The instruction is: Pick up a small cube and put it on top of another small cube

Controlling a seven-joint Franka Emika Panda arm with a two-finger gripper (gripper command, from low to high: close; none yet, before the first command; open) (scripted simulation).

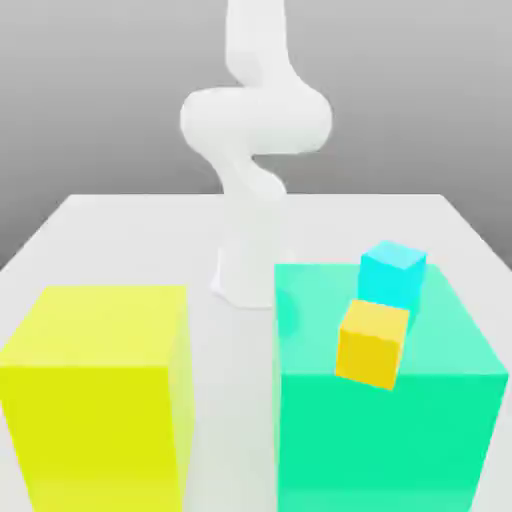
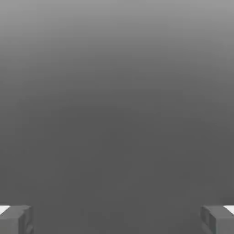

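Observation:
Both small cubes are in view. In the hand view my gripper (image 2: 117, 221) is open; its two grey fingertips (image 2: 16, 220) stand far apart with nothing between them, facing a plain grey background. In the exterior view the white arm (image 1: 255, 120) rises from its base at the middle of the table and curls upward. A cyan cube (image 1: 392, 272) and an orange-yellow cube (image 1: 372, 343) sit on top of the big green block (image 1: 380, 440); the orange-yellow one is nearer the block's front edge.
A big yellow block (image 1: 100, 400) stands at the exterior view's left front, the big green block at the right front, with a gap of white table (image 1: 130, 230) between them. The arm's base (image 1: 243, 285) is just behind that gap.

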